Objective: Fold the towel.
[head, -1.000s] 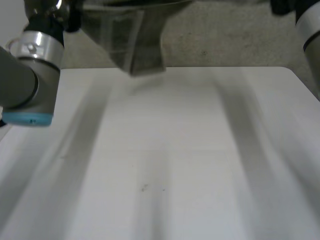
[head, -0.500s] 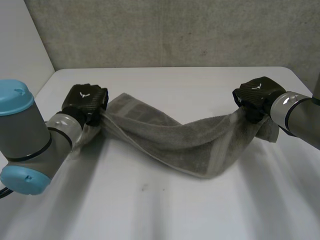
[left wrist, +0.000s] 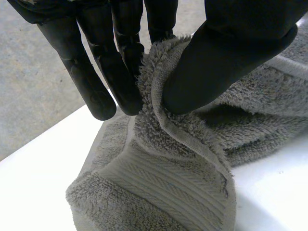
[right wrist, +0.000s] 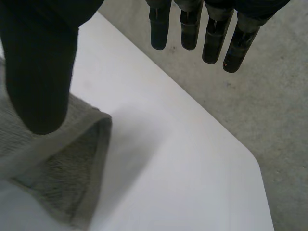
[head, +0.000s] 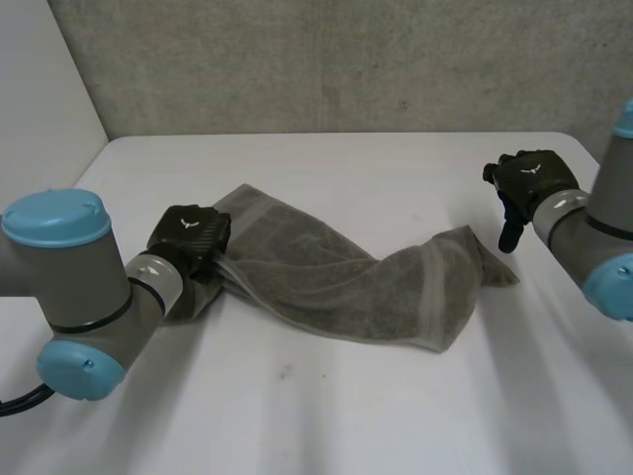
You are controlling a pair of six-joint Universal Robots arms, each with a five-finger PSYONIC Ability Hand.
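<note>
**Towel not yet folded**

The towel [head: 336, 282] lies rumpled across the middle of the table [head: 346, 416]. The left hand [head: 190, 237] pinches its end toward the left edge. The right hand [head: 524, 178], fingers straight and empty, hangs apparently clear of the other end.

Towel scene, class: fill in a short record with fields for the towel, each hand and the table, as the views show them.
towel: grey, rumpled, stretched across the table between the hands
left hand: shut on one end of the towel, hem pinched between thumb and fingers
right hand: open, fingers straight, apart from the towel's other end
table: white
fold: not yet done
</note>
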